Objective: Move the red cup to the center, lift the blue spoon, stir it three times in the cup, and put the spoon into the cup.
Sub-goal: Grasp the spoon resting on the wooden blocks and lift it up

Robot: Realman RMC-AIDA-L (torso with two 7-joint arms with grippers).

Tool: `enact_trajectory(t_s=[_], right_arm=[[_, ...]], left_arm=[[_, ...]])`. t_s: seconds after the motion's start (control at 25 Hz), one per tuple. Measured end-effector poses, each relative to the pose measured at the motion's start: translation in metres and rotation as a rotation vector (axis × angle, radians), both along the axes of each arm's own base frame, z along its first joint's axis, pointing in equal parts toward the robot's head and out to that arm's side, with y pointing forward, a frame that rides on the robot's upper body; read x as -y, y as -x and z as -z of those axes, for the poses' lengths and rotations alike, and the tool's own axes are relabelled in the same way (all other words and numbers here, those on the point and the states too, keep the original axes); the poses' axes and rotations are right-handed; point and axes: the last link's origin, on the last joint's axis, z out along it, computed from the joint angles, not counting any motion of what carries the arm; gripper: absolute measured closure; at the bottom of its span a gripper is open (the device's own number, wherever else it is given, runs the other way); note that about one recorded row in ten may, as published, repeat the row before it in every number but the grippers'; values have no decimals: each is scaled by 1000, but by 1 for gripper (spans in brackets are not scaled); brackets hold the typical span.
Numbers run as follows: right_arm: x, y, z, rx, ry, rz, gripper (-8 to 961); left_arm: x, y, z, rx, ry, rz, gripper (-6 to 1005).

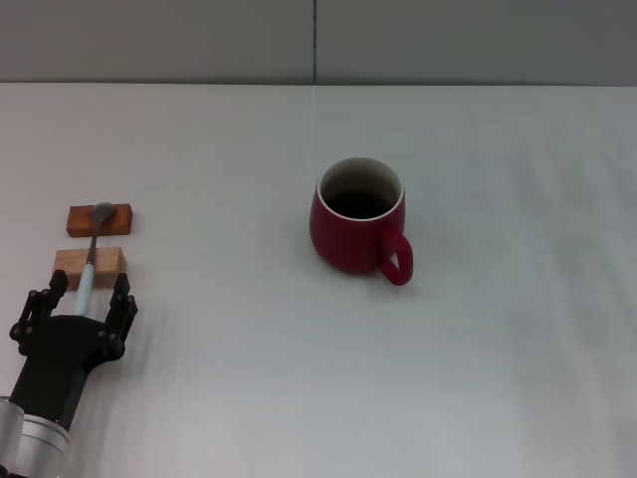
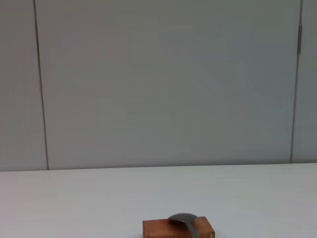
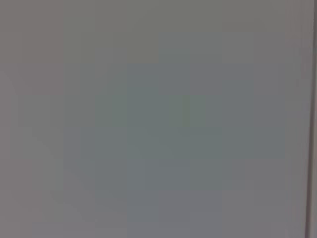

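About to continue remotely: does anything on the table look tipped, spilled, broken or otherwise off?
Nothing stands out. The red cup stands upright near the middle, no spill around it. The blue spoon lies bridged across two wooden blocks, with the left gripper open around its handle end. The right gripper is out of view.

- The red cup (image 1: 357,216) is standing near the table's (image 1: 498,349) middle.
- Far to its left, the blue spoon (image 1: 94,244) is lying across two wooden blocks (image 1: 99,219).
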Motion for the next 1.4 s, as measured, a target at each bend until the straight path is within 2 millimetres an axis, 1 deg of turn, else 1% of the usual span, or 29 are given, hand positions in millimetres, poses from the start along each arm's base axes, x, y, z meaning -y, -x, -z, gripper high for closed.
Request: enact_trajectory(t_s=[0.28, 0.92, 1.16, 1.4], right_arm=[[0, 0, 0, -1, 1, -1, 617], [1, 0, 1, 0, 4, -3, 617], [1, 1, 1, -1, 0, -8, 617], [2, 1, 1, -1, -2, -9, 617]], left_arm=[[-1, 2, -1, -10, 0, -1, 397], [-4, 4, -4, -18, -11, -1, 415], [-3, 5, -3, -19, -4, -6, 509], [-4, 5, -2, -20, 3, -9, 510]])
